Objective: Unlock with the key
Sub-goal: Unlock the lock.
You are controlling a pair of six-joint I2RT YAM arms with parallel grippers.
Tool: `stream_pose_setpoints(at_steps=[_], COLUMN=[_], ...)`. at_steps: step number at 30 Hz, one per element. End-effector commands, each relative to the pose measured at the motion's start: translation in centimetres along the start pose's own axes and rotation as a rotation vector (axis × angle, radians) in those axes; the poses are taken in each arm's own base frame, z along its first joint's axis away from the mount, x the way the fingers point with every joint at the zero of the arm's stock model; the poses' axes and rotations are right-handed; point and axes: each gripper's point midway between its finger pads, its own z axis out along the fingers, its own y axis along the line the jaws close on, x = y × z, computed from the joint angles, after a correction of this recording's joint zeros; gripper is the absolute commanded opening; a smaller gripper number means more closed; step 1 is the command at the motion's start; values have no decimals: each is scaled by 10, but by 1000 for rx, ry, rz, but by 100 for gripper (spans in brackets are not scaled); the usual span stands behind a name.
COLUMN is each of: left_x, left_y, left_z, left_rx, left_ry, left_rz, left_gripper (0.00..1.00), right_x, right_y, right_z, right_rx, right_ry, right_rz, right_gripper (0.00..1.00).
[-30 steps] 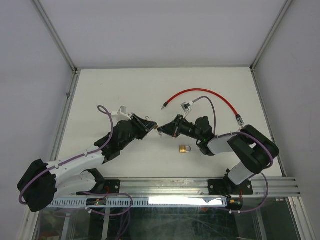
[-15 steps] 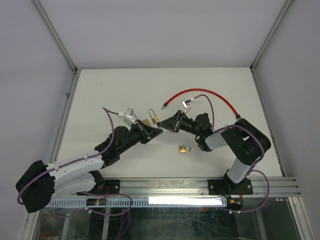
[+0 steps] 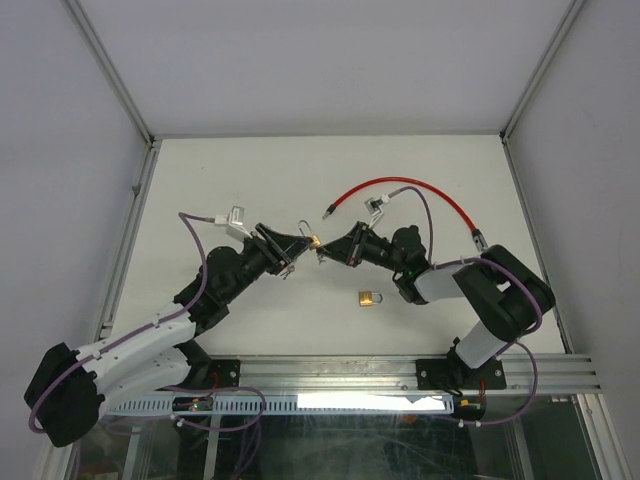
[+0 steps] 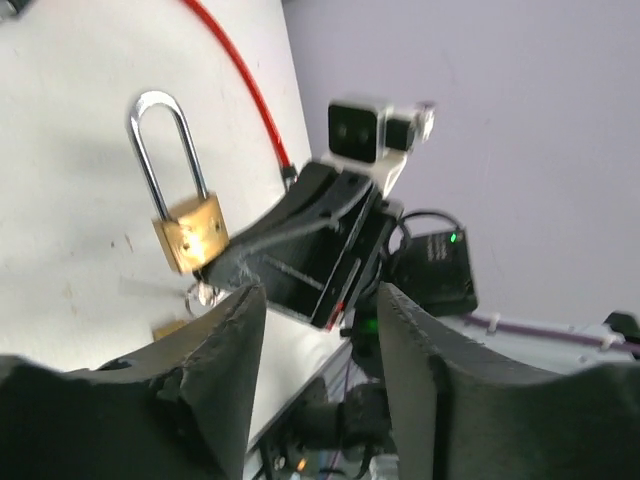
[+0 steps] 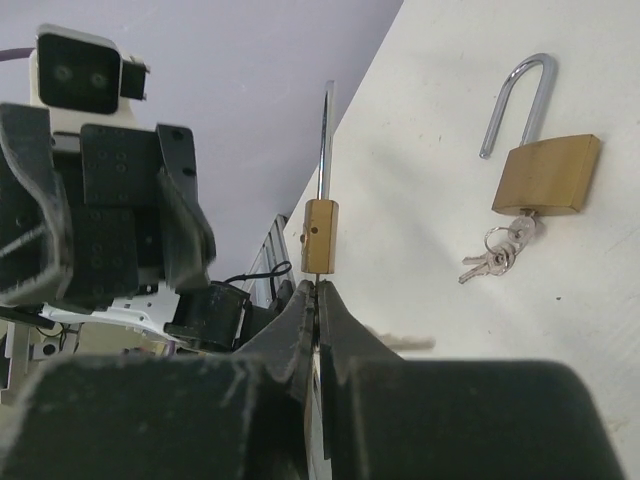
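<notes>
Pale walls (image 3: 300, 60) close in a white worktop (image 3: 250, 180), and the two arms meet above its middle. The right fingers (image 5: 296, 320) are pressed tight together on the key (image 4: 203, 293), which sits in the underside of a brass padlock (image 4: 190, 232). That padlock hangs clear of the worktop, carried by the key alone. The left fingers (image 4: 225, 340) stand apart just short of the padlock, with nothing between them and no contact with it.

So the key is in the lock, and the turn is the open question. From the left wrist view both legs of the shackle (image 4: 156, 97) seem to run down into the body, which would mean it is locked. That view is blurred, though, and the right wrist sees the padlock edge-on, so this is only likely. If so, the left fingers need to close on the body to steady it while the key turns.

A second padlock (image 5: 546, 175) lies flat on the worktop well apart, one shackle leg free, with a bunch of keys (image 5: 492, 256) at its base. A red cable (image 3: 400, 184) curves behind the arms.
</notes>
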Motion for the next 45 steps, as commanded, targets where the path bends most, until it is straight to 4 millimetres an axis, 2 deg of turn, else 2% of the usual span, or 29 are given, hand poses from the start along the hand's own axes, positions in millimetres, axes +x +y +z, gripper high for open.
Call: stream_pose_setpoints(at_steps=[1, 6, 13, 18, 34, 45], left_x=[-23, -28, -23, -19, -21, -14], left_y=[1, 7, -1, -14, -15, -17], left_z=[-6, -7, -8, -12, -8, -8], left_rx=[38, 96, 223, 327, 358, 400], left_ry=[-75, -88, -81, -75, -89, -54], left_rz=[69, 83, 57, 58, 37, 25], left_gripper=[56, 66, 66, 61, 48, 27], right_x=[-11, -12, -12, -10, -3, -2], right_y=[34, 49, 64, 71, 83, 86], right_z=[-6, -12, -15, -13, -4, -1], right_rx=[-123, -172, -233, -268, -309, -315], right_ry=[-46, -57, -66, -60, -32, -36], right_rz=[-98, -88, -49, -12, 15, 19], right_gripper=[0, 0, 0, 0, 0, 0])
